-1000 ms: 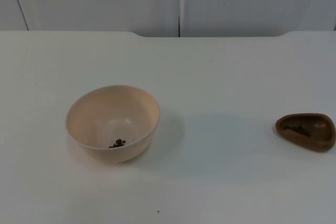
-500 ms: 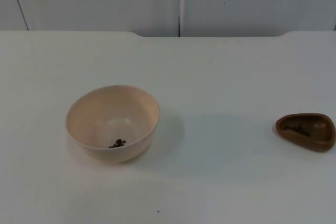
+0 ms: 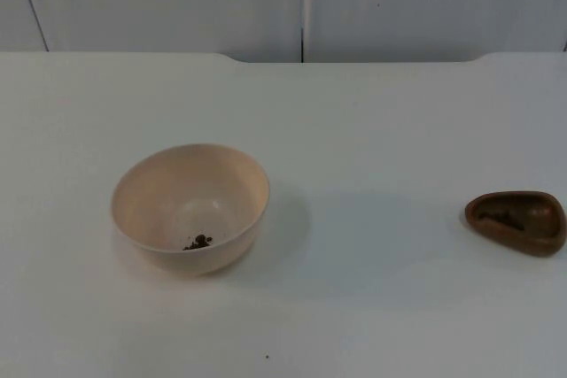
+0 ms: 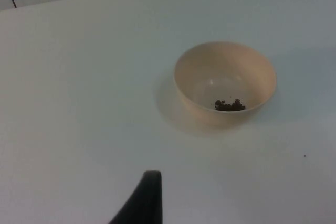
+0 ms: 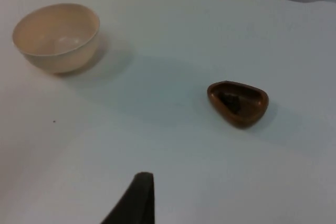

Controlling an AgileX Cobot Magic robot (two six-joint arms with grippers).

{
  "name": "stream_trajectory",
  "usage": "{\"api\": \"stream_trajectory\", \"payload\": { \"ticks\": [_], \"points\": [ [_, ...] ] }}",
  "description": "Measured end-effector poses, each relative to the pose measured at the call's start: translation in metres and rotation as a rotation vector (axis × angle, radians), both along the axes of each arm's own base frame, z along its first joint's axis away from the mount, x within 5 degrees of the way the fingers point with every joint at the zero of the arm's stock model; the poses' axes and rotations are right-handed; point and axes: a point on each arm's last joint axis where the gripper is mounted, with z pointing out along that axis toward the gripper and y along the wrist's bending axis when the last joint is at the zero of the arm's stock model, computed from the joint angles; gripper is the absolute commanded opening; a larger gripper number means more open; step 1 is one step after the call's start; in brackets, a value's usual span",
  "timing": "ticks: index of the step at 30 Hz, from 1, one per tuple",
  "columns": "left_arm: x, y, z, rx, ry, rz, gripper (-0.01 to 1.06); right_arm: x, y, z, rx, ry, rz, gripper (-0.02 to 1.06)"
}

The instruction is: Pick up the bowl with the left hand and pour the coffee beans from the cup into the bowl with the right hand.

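Observation:
A cream bowl [image 3: 190, 205] stands upright on the white table, left of the middle, with a few dark coffee beans [image 3: 198, 242] at its bottom. A small brown teardrop-shaped cup [image 3: 516, 220] sits near the right edge, with dark beans [image 3: 501, 216] inside. My left gripper [image 4: 147, 200] hangs above the table well short of the bowl [image 4: 224, 82], apart from it. My right gripper [image 5: 137, 198] hovers likewise, short of the cup [image 5: 238, 102], with the bowl [image 5: 56, 35] farther off. Neither gripper touches anything.
The grey partition wall [image 3: 301, 2] closes off the table's far edge. A tiny dark speck [image 3: 267, 357] lies on the table in front of the bowl. Bare white table [image 3: 381, 130] stretches between the bowl and the cup.

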Motion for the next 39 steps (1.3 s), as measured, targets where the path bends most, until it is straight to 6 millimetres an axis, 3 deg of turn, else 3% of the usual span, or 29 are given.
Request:
{"api": "stream_trajectory", "payload": {
  "ticks": [13,29,39],
  "points": [
    [0.0002,0.0,0.0,0.002,0.0,0.026,1.05,-0.0005,0.002,0.0,0.001,0.0,-0.266,1.05],
    [0.0018,-0.0015,0.0,0.002,0.0,0.272,1.05,-0.0005,0.0022,0.0,0.001,0.0,-0.293,1.05],
    [0.0023,-0.0016,0.0,0.003,0.0,0.332,1.05,-0.0005,0.0022,0.0,0.001,0.0,-0.293,1.05]
  ]
}}
